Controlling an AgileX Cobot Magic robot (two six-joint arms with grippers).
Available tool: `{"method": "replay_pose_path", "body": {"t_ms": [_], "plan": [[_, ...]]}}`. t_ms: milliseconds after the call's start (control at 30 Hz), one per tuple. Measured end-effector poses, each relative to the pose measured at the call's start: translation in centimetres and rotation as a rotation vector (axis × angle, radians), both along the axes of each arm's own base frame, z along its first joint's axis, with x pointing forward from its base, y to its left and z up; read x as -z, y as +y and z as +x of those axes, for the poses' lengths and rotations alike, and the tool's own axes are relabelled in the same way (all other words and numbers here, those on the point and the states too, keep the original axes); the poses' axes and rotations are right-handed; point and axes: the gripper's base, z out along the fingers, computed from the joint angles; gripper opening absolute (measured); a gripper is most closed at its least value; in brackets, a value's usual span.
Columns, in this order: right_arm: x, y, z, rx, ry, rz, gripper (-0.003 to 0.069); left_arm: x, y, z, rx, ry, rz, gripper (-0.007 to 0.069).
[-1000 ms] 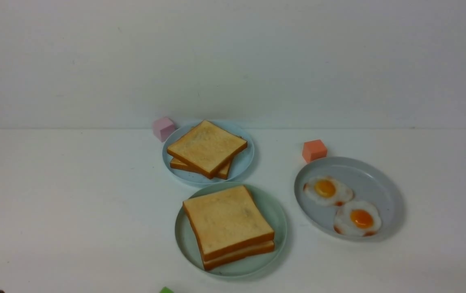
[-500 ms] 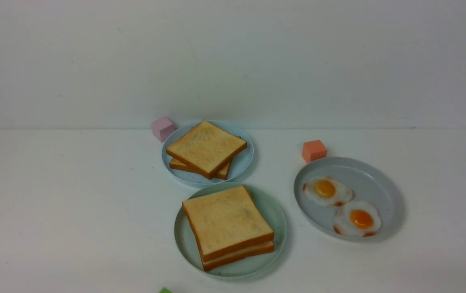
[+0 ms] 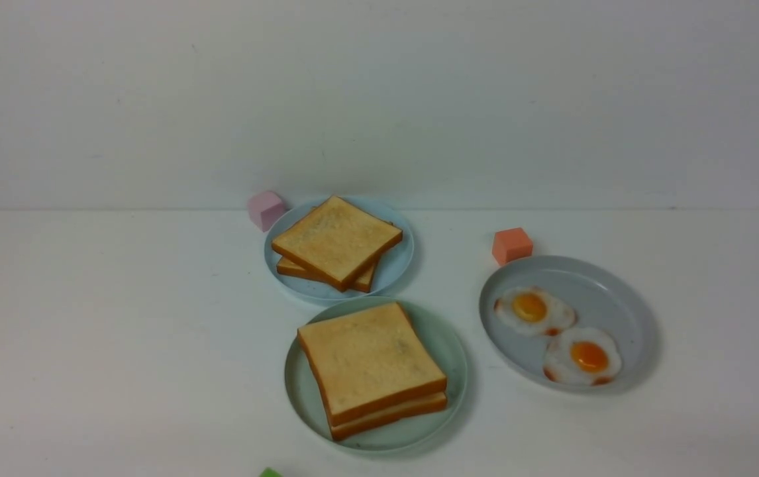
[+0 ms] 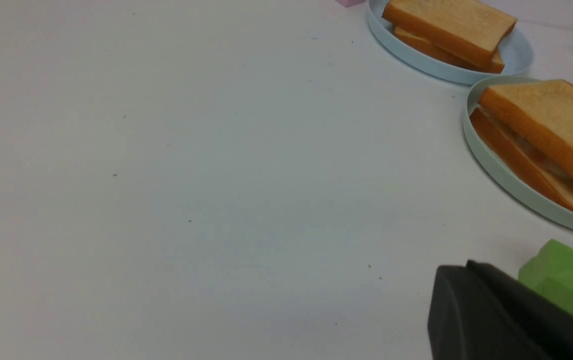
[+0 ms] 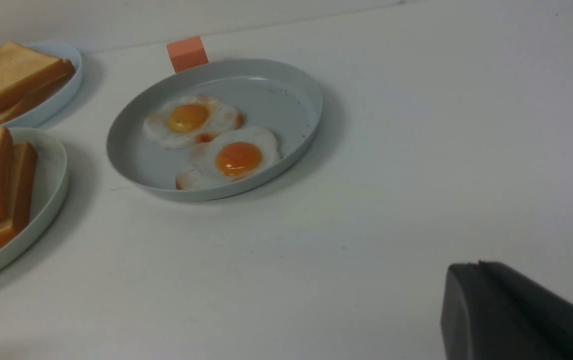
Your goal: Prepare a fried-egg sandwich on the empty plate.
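A: Lower centre, round mint-green plate (image 3: pixel 300 397)?
B: Holds two-slice golden toast sandwich (image 3: pixel 371 364).
A: Right, grey plate (image 3: pixel 618 298)?
B: Two fried eggs (image 3: pixel 555 334).
A: Grippers?
B: Both closed, empty.

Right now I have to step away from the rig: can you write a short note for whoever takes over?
Left gripper: shut, empty, pulled back low over the table near the green block.
Right gripper: shut, empty, parked clear of the grey plate.
The fried-egg sandwich lies assembled on the mint-green plate: two toast slices, with a pale layer showing between them in the left wrist view.
Two spare toast slices rest on the light-blue plate; two fried eggs remain on the grey plate.
Done: sandwich stacked, arms withdrawn.
Left: apparently nothing; just confirm the stack sits square.
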Motion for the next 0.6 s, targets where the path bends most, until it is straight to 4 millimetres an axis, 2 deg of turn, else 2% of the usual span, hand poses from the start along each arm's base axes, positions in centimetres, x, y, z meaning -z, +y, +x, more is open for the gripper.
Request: {"method": "replay_pose_path", "body": {"t_ms": [600], "plan": [[0.0, 0.0, 0.0, 0.0, 0.0, 0.0, 0.0059, 0.0, 0.0, 0.0, -0.001, 0.0, -0.003, -0.0002]]}}
